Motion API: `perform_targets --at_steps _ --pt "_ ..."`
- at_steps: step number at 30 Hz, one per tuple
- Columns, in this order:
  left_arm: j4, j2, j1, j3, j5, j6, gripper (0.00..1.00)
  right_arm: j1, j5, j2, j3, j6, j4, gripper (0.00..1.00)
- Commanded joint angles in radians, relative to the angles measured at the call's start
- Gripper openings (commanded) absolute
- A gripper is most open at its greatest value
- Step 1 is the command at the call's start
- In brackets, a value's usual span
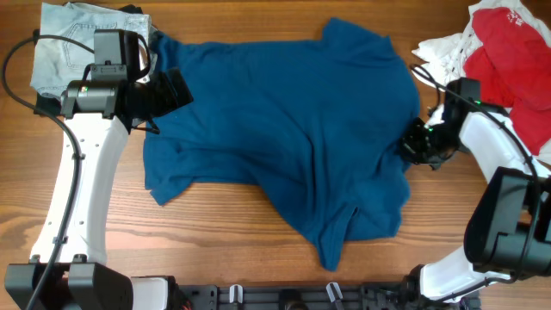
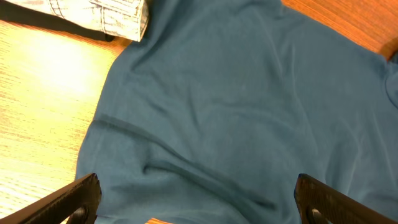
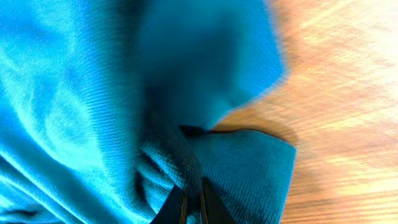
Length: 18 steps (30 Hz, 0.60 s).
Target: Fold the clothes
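I see the dark blue short-sleeved shirt of soft cloth (image 1: 284, 129) lying rumpled and roughly spread across the middle of the brown wooden table (image 1: 258, 254), between my two arms. Several creases run through it, and one part trails towards the near edge of the table.

My left gripper (image 1: 182, 90) hangs over the shirt's left side with its two black fingers as far apart as they go. In the left wrist view (image 2: 199, 199) only blue cloth (image 2: 236, 112) lies below the gap and nothing is held. The fingertips do not touch the fabric.

My right gripper (image 1: 415, 142) sits at the shirt's right edge. In the right wrist view its fingers (image 3: 193, 205) are pressed together with a bunched fold of the blue cloth (image 3: 81, 93) pinched between them, and bare wood shows just beside that fold.

A folded pale grey denim garment (image 1: 65, 47) lies at the far left corner, beside the left arm. A loose pile of red and white clothes (image 1: 508, 52) lies at the far right corner, apart from the shirt.
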Motion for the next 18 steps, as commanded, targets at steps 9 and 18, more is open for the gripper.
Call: perform_targets --at_steps 9,18 --pt "0.003 0.007 0.0 -0.006 -0.006 0.016 1.0 0.388 0.173 -0.075 0.006 -0.004 0.036 0.09" --pt "0.008 0.007 0.0 -0.006 -0.006 0.016 1.0 0.383 0.225 -0.098 0.006 0.1 0.001 0.56"
